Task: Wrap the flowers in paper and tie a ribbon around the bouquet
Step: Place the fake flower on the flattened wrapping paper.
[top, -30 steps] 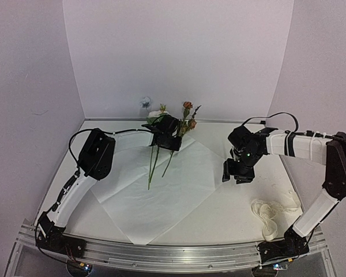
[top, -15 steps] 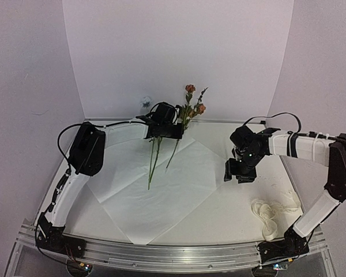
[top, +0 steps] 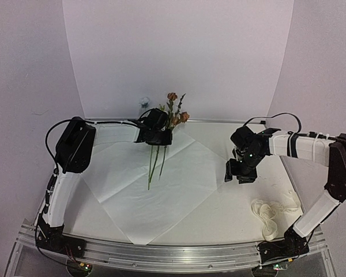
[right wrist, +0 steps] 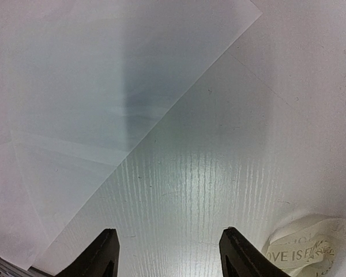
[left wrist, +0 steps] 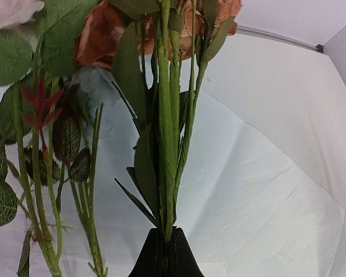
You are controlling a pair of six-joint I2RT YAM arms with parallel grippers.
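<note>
Above the paper (top: 184, 173), the left gripper (left wrist: 164, 255) clamps the flowers (left wrist: 168, 144).

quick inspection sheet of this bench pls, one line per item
surface: white table, bare between the sheet and the ribbon
job's things: paper spread flat; flowers held upright over its far part; ribbon heaped near the right arm's base, untied
clutter: none
grippers: left gripper shut on the stems; right gripper open, empty, above the table
cables: black cables loop off both arms
surroundings: plain pale walls
</note>
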